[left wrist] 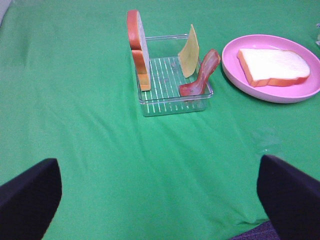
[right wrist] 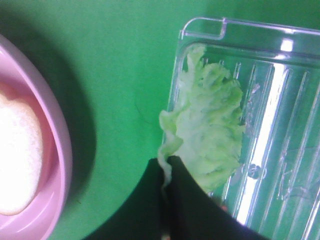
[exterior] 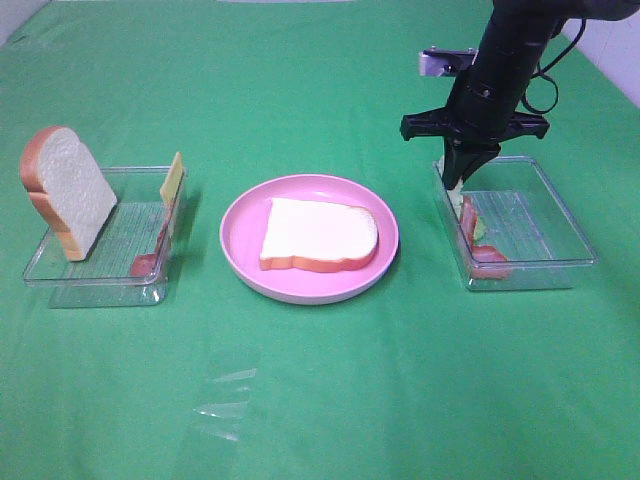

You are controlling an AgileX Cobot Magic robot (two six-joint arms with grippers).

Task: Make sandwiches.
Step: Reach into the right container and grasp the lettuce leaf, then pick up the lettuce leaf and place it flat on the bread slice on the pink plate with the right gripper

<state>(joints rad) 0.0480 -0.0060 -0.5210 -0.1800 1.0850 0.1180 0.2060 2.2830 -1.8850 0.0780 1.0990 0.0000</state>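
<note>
A white bread slice (exterior: pixel 320 235) lies flat on the pink plate (exterior: pixel 245 265) in the middle. My right gripper (exterior: pixel 455 185) reaches down into the left end of the right clear tray (exterior: pixel 575 235). In the right wrist view this gripper (right wrist: pixel 166 162) is shut on the edge of the pale green lettuce (right wrist: pixel 210 130), which rests against the tray wall. Reddish bacon (exterior: pixel 485 258) lies in the same tray. My left gripper (left wrist: pixel 160 200) is open and empty over the cloth, short of the left tray (left wrist: pixel 172 105). That tray holds an upright bread slice (left wrist: pixel 137 50), cheese (left wrist: pixel 189 50) and bacon (left wrist: pixel 202 75).
A green cloth (exterior: pixel 320 400) covers the whole table. The left tray (exterior: pixel 95 285), the plate and the right tray stand in a row across it. The left arm is out of the exterior high view.
</note>
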